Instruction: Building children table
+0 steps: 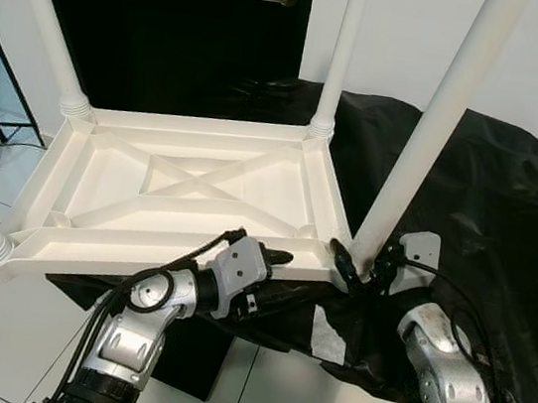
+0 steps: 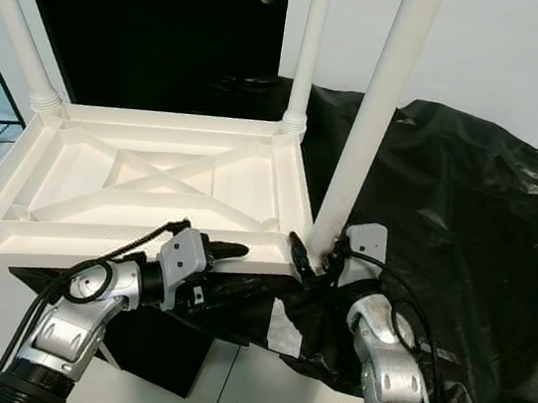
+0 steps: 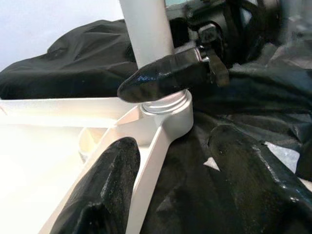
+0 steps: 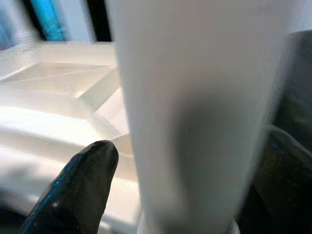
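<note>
On black sheet [image 1: 491,193]: upturned white table [image 1: 190,191], R gripper [image 1: 358,266] open round near-right leg [image 1: 429,134] at base, forearm angled up; L gripper [image 1: 276,259] unclenched, straddling near rim.

A white plastic children's table top [image 1: 191,186] lies upside down, its cross-ribbed underside facing up. White legs [image 1: 342,51] stand upright in its corner sockets; the near right leg [image 1: 429,134] leans slightly in its socket.

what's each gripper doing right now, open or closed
Left gripper: open, fingers astride the table frame edge, not clamped.
Right gripper: open around the base of the near table leg.
</note>
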`<state>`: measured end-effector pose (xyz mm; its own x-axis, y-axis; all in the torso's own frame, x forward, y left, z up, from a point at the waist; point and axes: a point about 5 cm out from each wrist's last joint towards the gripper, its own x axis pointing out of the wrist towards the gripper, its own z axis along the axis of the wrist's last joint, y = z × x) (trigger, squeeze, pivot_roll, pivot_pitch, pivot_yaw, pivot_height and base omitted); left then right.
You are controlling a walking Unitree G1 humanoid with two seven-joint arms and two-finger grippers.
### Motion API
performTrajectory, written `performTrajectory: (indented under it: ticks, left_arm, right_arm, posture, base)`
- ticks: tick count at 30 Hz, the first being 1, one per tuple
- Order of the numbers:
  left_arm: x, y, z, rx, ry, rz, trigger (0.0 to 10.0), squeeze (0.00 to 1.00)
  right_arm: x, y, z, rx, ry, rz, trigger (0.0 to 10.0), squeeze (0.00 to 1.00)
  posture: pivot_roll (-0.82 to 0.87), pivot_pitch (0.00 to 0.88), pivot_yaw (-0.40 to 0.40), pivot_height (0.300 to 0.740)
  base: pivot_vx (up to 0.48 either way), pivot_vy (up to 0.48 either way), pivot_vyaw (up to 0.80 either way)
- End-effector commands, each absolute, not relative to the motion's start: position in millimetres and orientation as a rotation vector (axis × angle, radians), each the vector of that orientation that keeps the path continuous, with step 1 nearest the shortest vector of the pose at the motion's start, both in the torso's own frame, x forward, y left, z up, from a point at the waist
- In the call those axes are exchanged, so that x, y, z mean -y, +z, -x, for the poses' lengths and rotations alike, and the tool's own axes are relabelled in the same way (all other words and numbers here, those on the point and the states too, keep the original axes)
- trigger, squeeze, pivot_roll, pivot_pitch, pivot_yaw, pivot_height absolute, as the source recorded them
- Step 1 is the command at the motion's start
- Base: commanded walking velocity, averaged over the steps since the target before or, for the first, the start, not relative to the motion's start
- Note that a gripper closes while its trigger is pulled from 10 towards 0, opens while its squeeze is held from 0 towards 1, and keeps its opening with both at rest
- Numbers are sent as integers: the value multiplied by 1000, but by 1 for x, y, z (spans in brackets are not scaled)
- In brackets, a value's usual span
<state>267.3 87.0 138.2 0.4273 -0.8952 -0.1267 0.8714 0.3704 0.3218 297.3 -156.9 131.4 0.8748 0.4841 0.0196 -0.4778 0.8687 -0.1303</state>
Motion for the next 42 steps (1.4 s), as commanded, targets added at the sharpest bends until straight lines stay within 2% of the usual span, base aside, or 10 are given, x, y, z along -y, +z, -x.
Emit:
performTrajectory:
  ticks: [1,5,6,8,9,10,20,25,26,42]
  left_arm:
    - [-89,142,-274,93,-1028,-353,10000,0]
    - [-89,142,-275,95,-1024,-354,10000,0]
    - [-90,142,-274,95,-1022,-355,10000,0]
    - [-90,142,-274,95,-1022,-355,10000,0]
    - [-90,142,-274,95,-1020,-356,10000,0]
    - [-90,142,-274,95,-1017,-356,10000,0]
    - [-91,142,-273,95,-1012,-356,10000,0]
    - [-89,143,-274,96,-1020,-356,10000,0]
    - [-89,143,-274,96,-1020,-357,10000,0]
    - [-90,142,-271,90,-1028,-355,10000,0]
  right_arm:
    - [153,135,-307,38,639,165,10000,0]
    - [152,136,-313,24,710,193,10000,0]
    - [153,135,-314,19,721,200,4941,0]
    - [153,135,-314,19,721,200,4941,0]
    - [154,135,-314,16,733,204,1176,0]
    - [155,133,-314,7,745,208,0,0]
    - [162,125,-312,-28,774,207,0,0]
    - [171,121,-311,-41,682,196,118,0]
    - [171,121,-311,-43,664,194,10000,0]
    - [155,107,-300,-85,247,102,10000,0]
  posture:
    - [-21,0,-23,740]
    - [-16,0,-27,740]
    - [-11,0,-31,740]
    - [-11,0,-31,740]
    - [-11,0,-31,740]
    - [-9,0,-33,740]
    - [-13,0,-29,740]
    - [-20,0,-25,740]
    - [-20,0,-24,740]
    - [-21,0,-26,740]
  base:
    - [0,0,0]
    - [0,0,0]
    - [0,0,0]
    - [0,0,0]
    - [0,0,0]
    - [0,0,0]
    - [0,0,0]
    - [0,0,0]
    - [0,0,0]
    - [0,0,0]
